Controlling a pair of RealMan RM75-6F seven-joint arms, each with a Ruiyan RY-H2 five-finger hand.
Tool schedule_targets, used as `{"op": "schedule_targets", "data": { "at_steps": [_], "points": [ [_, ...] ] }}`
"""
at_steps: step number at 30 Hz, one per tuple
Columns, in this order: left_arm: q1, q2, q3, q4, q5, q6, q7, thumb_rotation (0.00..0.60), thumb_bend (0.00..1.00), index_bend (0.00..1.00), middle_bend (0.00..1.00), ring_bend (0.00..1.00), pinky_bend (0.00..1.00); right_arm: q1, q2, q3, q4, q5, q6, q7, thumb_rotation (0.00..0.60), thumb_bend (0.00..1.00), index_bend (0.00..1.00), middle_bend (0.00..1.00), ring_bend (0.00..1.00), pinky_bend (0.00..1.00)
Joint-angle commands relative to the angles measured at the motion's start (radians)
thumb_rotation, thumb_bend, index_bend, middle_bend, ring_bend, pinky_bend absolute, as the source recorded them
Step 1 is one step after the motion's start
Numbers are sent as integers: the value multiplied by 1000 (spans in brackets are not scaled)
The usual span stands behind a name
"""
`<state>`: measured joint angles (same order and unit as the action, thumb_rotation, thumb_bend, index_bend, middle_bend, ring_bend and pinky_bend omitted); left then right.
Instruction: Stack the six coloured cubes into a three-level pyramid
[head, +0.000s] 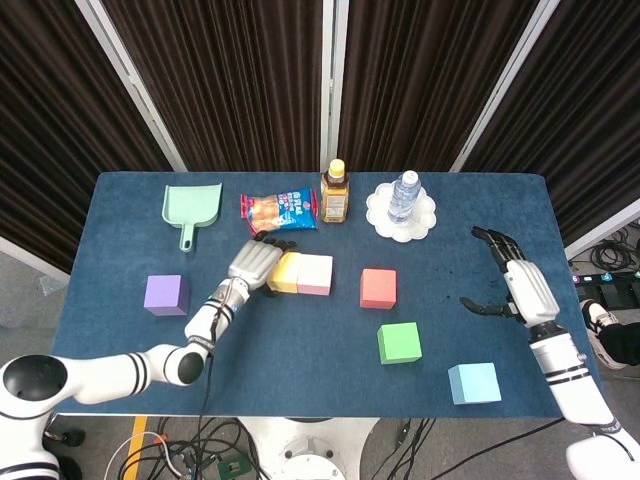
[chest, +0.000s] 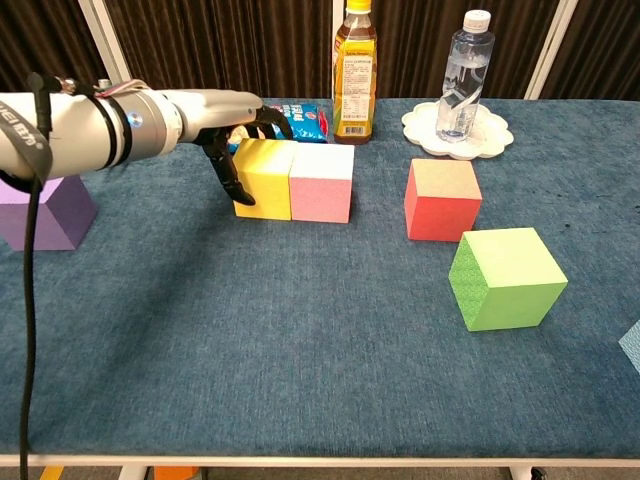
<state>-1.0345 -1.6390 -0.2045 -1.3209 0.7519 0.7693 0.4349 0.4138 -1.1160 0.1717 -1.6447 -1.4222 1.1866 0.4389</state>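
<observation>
A yellow cube (head: 286, 272) (chest: 264, 178) and a pink cube (head: 316, 275) (chest: 322, 183) sit side by side, touching, left of the table's centre. My left hand (head: 256, 264) (chest: 222, 112) lies against the yellow cube: its thumb (chest: 228, 172) rests on the cube's left face, and its spread fingers reach over the far top edge. The red cube (head: 378, 288) (chest: 443, 200), green cube (head: 399, 342) (chest: 506, 278), light blue cube (head: 473, 383) and purple cube (head: 166, 295) (chest: 45, 210) stand apart. My right hand (head: 515, 285) hovers open at the right, holding nothing.
Along the back of the blue table (head: 300, 350) lie a mint dustpan (head: 191, 207), a snack bag (head: 279, 209), an amber bottle (head: 335, 191) (chest: 355, 70) and a water bottle (chest: 460, 80) on a white plate (head: 402, 205).
</observation>
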Motion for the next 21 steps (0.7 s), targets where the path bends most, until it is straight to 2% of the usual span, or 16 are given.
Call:
{"op": "schedule_targets", "data": {
  "at_steps": [1, 5, 12, 15, 21],
  "points": [
    [13, 27, -13, -44, -12, 13, -24, 600, 115, 112, 190, 193, 90, 0, 4, -5, -5, -3, -6, -2, 600, 107, 0, 94, 0, 0],
    [50, 86, -19, -123, 28, 53, -68, 600, 116, 108, 182, 193, 90, 1, 18, -15, -22, -11, -19, -6, 600, 107, 0, 80, 0, 0],
    [177, 226, 9, -271, 195, 194, -169, 600, 116, 121, 182, 193, 90, 34, 16, -32, -43, 19, -112, -52, 600, 106, 0, 100, 0, 0],
    [235, 279, 35, -320, 265, 253, -205, 600, 116, 134, 182, 193, 90, 70, -3, -28, -39, 61, -179, -99, 600, 107, 0, 118, 0, 0],
    [325, 354, 91, -391, 371, 328, -246, 600, 115, 142, 182, 193, 90, 160, -108, -5, 20, 181, -310, -208, 600, 100, 0, 120, 0, 0]
  ]
}}
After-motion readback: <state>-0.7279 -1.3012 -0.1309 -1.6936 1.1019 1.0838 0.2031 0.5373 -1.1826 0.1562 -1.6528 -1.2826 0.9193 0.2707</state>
